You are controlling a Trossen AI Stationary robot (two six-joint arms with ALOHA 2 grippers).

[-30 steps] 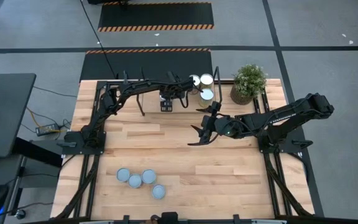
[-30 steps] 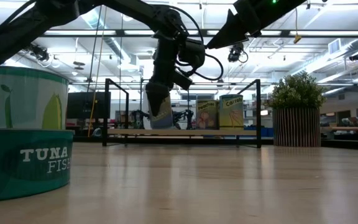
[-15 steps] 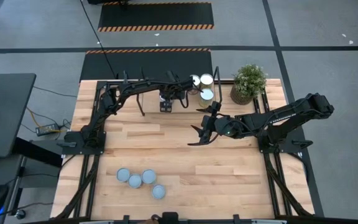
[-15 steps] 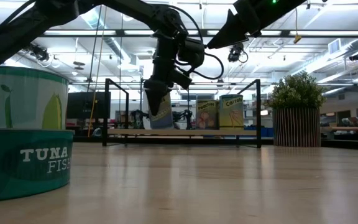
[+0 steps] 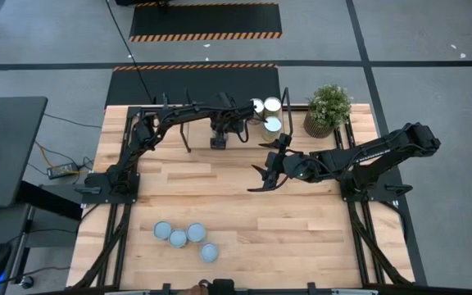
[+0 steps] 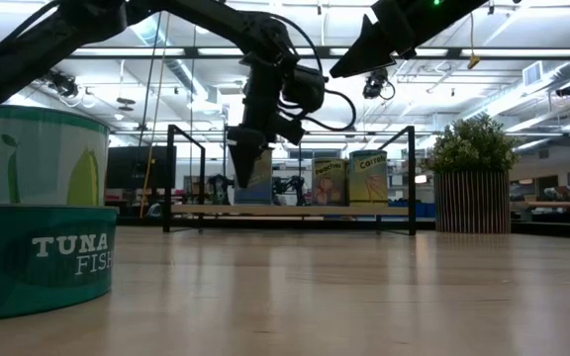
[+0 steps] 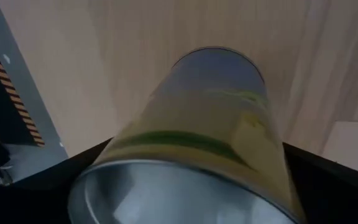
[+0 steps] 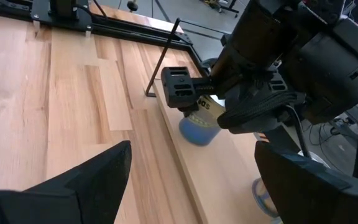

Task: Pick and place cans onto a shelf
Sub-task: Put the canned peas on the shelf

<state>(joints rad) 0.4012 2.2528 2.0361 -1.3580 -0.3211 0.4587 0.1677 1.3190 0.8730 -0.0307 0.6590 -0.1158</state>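
Observation:
A can [image 7: 210,124] with a yellow-green label stands on its base on the shelf [image 6: 295,210] at the table's far edge. My left gripper [image 6: 243,168] points down over it, a finger on either side of its upper wall. It shows in the right wrist view as the can [image 8: 199,129] under the left gripper [image 8: 194,106]. Three more cans [image 5: 271,115] stand on the shelf to its right. Several cans [image 5: 185,238] stand on the table near the front left. My right gripper [image 5: 256,179] hangs open above the table's middle, holding nothing. My left gripper comes at the can from above, its fingers [image 7: 55,174] flanking the upper wall near the silver rim [image 7: 166,171]. The can stands upright with its base on the shelf board. I cannot tell whether the fingers touch its wall.
A potted plant [image 5: 328,108] stands at the shelf's right end. In the low view a tuna can [image 6: 38,262] with a vegetable can [image 6: 38,158] above it fills the near left. The shelf's black posts [image 6: 169,178] rise around the board.
My left gripper has rolled a little about its own line and its fingers have spread apart around the can, staying over the same spot on the shelf. The can stands where it was.

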